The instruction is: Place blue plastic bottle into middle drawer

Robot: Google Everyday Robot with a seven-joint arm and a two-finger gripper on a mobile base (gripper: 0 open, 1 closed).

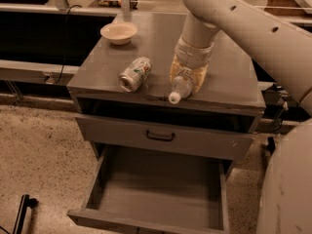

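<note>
Fingers (176, 71): yellowish, pressed against both sides of the bottle's body, clamped on it from above.
Gripper (187, 78): low over the front part of the cabinet's surface, pointing down, right of the middle.
Blue plastic bottle (182, 86): lying on its side between the fingers, resting on the surface, white cap (173, 98) aimed at the front edge and almost reaching it.
Arm (229, 18): thick and pale, coming down from the upper right and covering the rear of the bottle.
Surface (229, 77): grey cabinet top that carries everything here.
Can (135, 74): silver-green, on its side just left of the bottle, apart from it and from the fingers, open end toward the front.
Bowl (119, 32): pale, upright, at the back left corner, well apart from the gripper.
Drawer front (204, 141): grey with a black handle (161, 136), directly under the top's front edge, between the bottle and the drawer below.
Middle drawer (156, 189): pulled out below that front, plain grey floor showing, low side walls.
Robot body (287, 189): pale bulk at the lower right, beside the drawer's right wall.
</note>
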